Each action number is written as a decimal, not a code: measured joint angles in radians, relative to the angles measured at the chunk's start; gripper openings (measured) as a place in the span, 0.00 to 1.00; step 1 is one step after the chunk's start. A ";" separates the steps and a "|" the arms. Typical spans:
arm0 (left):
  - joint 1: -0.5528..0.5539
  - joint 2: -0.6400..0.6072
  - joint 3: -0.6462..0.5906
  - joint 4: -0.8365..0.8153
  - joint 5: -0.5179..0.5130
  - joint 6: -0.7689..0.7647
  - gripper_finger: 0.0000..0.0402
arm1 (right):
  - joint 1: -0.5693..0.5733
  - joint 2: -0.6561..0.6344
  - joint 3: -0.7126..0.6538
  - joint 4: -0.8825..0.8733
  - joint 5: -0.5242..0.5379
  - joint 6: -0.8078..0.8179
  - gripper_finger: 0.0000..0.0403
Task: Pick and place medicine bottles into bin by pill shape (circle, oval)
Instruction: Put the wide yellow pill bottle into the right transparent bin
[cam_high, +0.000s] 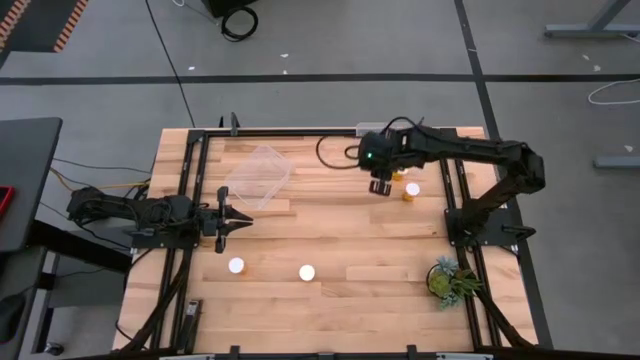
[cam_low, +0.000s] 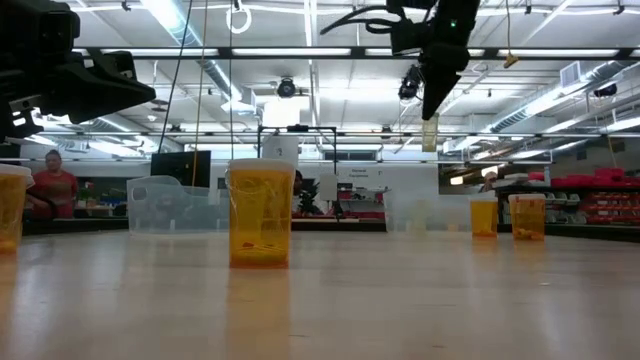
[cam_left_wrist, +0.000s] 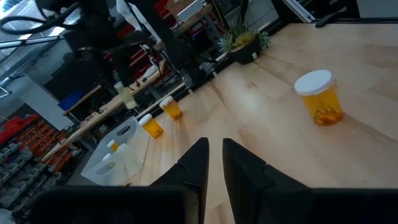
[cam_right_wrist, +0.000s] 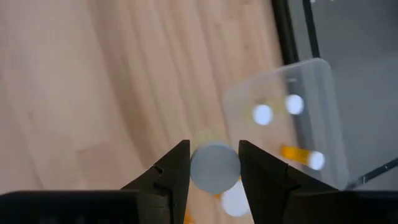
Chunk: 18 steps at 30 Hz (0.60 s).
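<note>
My right gripper (cam_right_wrist: 214, 148) hangs high over the table's far right part (cam_high: 382, 186), shut on a medicine bottle (cam_left_wrist: 127, 96). On the table beneath it stand two orange bottles with white caps (cam_high: 412, 189) (cam_high: 400, 176). Two more stand near the front (cam_high: 236, 265) (cam_high: 307, 271). A clear bin (cam_right_wrist: 292, 118) holding three bottles sits by the far edge. A second clear bin (cam_high: 258, 175) lies at the far left. My left gripper (cam_high: 238, 218) waits slightly open at the left, level above the wood. My right gripper pinches the round white cap (cam_right_wrist: 198, 168) of the bottle between its two fingers, one on each side of the cap. The fingers slant down from above. The bottle hangs under them, lifted clear of the table; the cap hides most of its body.
A small green potted plant (cam_high: 450, 280) stands at the near right. Black rails (cam_high: 455, 200) run along the table's sides. Bare wood lies in the middle between the bottles. A person (cam_low: 55, 185) is in the room behind the table.
</note>
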 joint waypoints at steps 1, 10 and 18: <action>0.000 0.000 0.000 0.000 0.000 0.000 0.13 | -0.019 -0.003 0.000 0.000 0.000 -0.014 0.34; 0.000 0.000 0.000 0.000 0.000 0.000 0.15 | -0.208 -0.004 0.000 0.000 -0.007 -0.096 0.34; 0.000 0.000 0.000 0.000 0.000 0.000 0.13 | -0.366 -0.004 -0.022 0.004 -0.011 -0.069 0.34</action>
